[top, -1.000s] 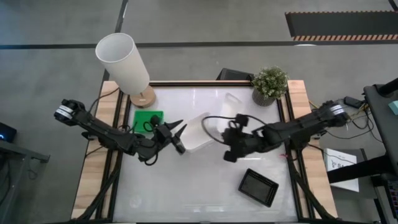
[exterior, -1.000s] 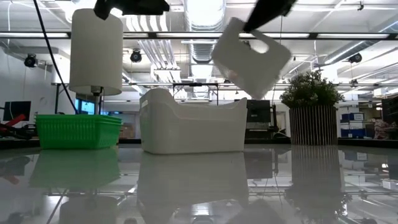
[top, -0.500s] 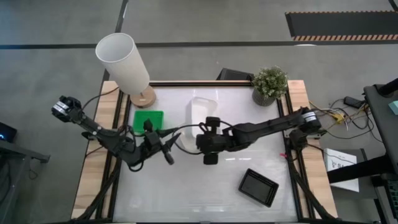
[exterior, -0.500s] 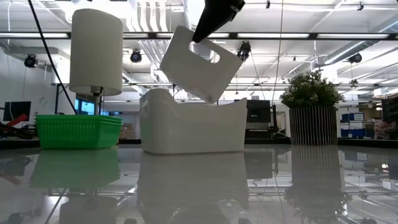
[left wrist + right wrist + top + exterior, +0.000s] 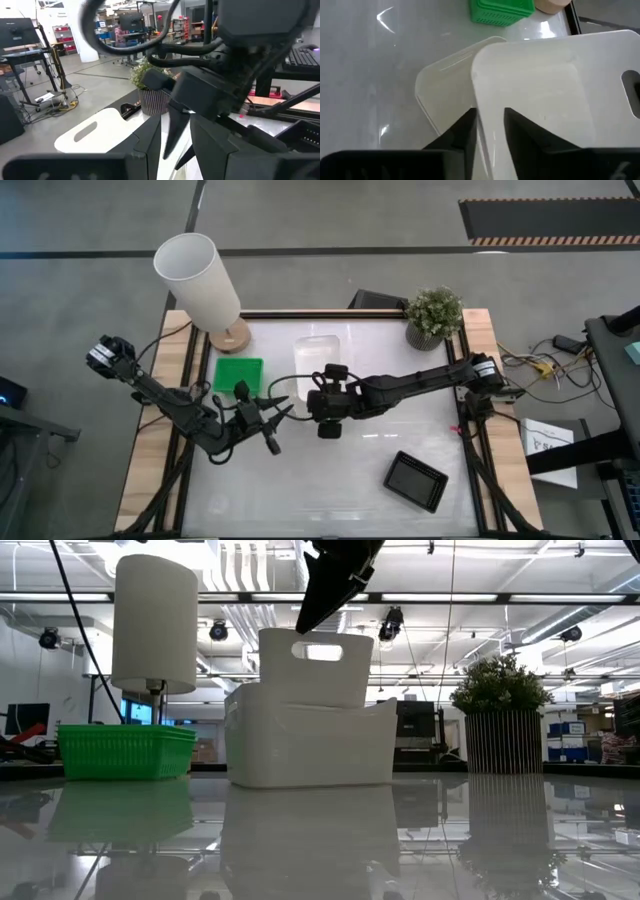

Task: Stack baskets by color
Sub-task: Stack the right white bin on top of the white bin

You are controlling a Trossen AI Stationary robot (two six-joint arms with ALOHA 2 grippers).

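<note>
- White basket (image 5: 315,667) sits tilted in the mouth of a second white basket (image 5: 308,745) standing on the table (image 5: 330,480), far of centre; I see its handle slot facing the low camera.
- Right end effector (image 5: 322,402) reaches in from the right and straddles the near rim of the upper white basket; from its wrist view one finger (image 5: 517,131) is inside the wall and the other outside, but I cannot tell whether they pinch it or stand slightly apart.
- Left end effector (image 5: 278,420) hangs just left of the white baskets, jaws narrowly parted and holding nothing that I can see.
- Green basket stack (image 5: 238,373) rests left of the white ones, near the lamp base.
- Black basket stack (image 5: 415,480) lies near-right, well apart.
- Lampshade (image 5: 197,278) stands far left; potted plant (image 5: 433,315) far right.
</note>
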